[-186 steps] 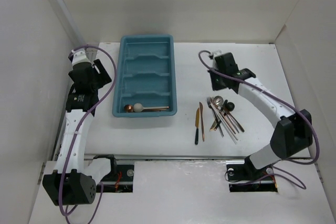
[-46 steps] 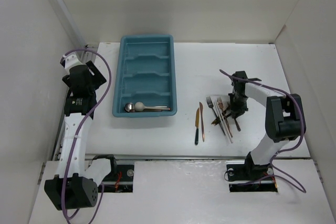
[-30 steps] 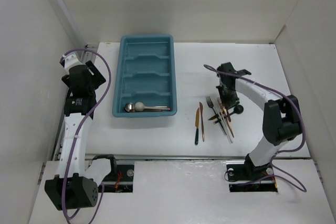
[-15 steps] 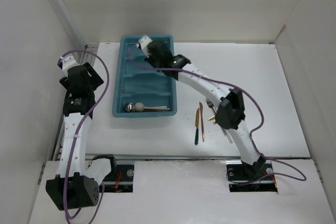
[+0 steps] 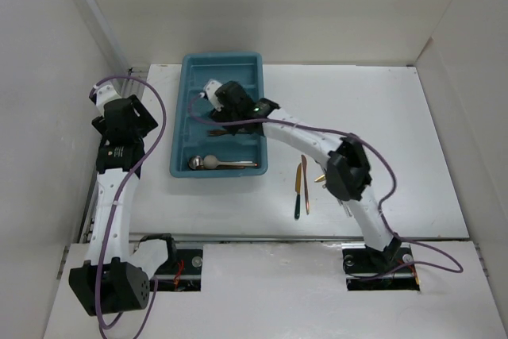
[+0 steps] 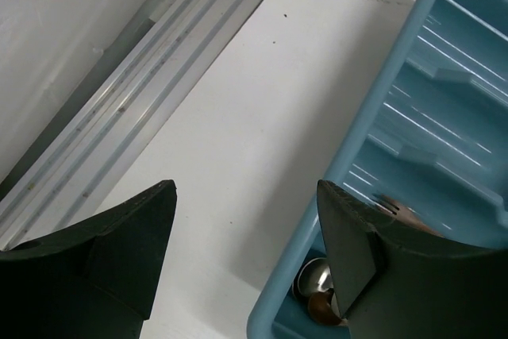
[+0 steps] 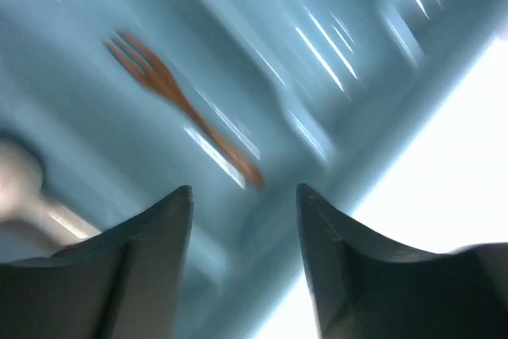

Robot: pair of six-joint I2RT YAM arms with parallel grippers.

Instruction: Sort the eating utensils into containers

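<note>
The teal tray [image 5: 181,121] lies at the back left of the table. A copper fork [image 5: 217,132] lies loose in its second-nearest compartment, and shows in the right wrist view [image 7: 181,105]. A silver spoon [image 5: 209,162] and a copper spoon [image 5: 194,163] lie in the nearest compartment. My right gripper [image 5: 214,110] hovers over the tray, open and empty [image 7: 243,224]. My left gripper [image 5: 127,113] is open and empty [image 6: 246,232] over the table just left of the tray [image 6: 373,144]. Two knives [image 5: 301,186] lie on the table to the right.
The right arm stretches across the table and hides most of the remaining utensil pile [image 5: 321,178]. White walls close in on the left, back and right. A metal rail [image 6: 135,109] runs along the table's left edge.
My right arm lifted a copper fork from the pile and swung left over the tray. The fork now lies in the tray and the jaws are open. The left arm barely moved.
</note>
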